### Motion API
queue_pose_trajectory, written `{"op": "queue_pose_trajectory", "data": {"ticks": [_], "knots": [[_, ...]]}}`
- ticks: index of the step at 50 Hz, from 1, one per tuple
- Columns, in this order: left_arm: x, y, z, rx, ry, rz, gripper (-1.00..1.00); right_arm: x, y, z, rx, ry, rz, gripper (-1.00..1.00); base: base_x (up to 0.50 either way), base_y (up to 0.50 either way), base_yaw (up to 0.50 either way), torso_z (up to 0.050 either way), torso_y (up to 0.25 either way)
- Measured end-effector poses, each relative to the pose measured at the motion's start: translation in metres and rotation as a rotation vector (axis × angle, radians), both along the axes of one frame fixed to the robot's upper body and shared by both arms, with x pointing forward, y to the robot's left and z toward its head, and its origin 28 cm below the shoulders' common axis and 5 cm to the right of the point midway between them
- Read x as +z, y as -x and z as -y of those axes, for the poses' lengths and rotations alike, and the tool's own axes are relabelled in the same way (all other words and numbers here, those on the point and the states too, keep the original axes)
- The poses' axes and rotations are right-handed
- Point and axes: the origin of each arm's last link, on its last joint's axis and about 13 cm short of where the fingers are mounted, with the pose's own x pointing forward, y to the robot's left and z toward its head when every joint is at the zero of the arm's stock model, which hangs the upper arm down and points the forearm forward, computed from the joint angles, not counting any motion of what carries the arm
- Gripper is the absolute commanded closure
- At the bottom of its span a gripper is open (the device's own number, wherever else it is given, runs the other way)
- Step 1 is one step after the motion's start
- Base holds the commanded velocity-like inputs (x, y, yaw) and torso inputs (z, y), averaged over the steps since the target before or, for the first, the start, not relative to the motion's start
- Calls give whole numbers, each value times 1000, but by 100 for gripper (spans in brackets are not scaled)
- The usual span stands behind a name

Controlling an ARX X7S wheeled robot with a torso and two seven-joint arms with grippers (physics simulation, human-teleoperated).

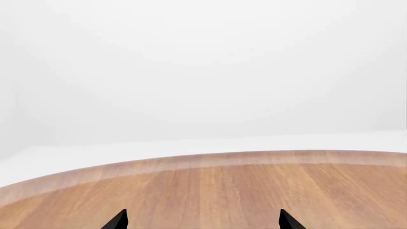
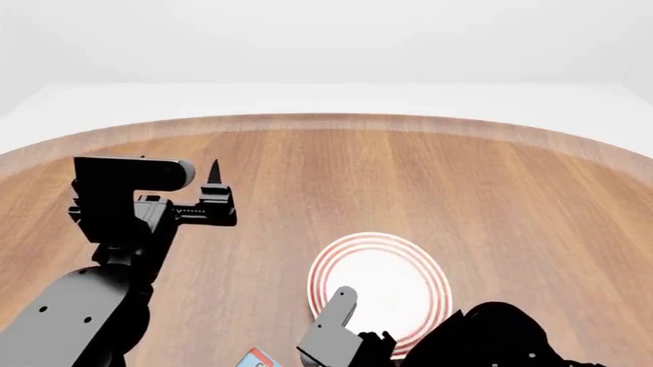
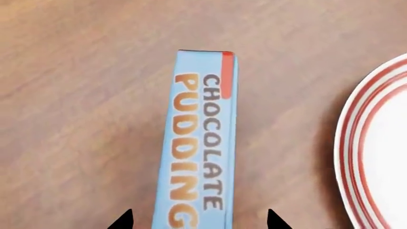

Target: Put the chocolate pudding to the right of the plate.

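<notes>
At the table's near edge, the pudding [image 3: 200, 143] lies on the wood [image 2: 490, 199] beside the plate [image 2: 380, 294], between the spread, empty tips of the right gripper [image 3: 198, 220]. Closing off-centre could skid it into the plate. Farther back, the left gripper [image 1: 202, 220] hangs released.

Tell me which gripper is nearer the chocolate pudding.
The right gripper. Its open fingertips straddle the chocolate pudding from above, beside the plate. The left gripper hovers farther off over bare table, with no box in its wrist view.
</notes>
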Motion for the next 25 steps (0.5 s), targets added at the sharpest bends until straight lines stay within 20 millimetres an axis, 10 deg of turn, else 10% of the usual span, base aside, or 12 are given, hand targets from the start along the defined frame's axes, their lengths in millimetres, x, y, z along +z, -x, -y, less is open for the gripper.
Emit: {"op": "queue_pose_trajectory", "data": {"ticks": [25], "knots": [[-1, 0, -1, 1, 2, 0, -100, -23, -9, -3, 27, 35, -75, -100, 0, 0, 0, 0, 0]]}}
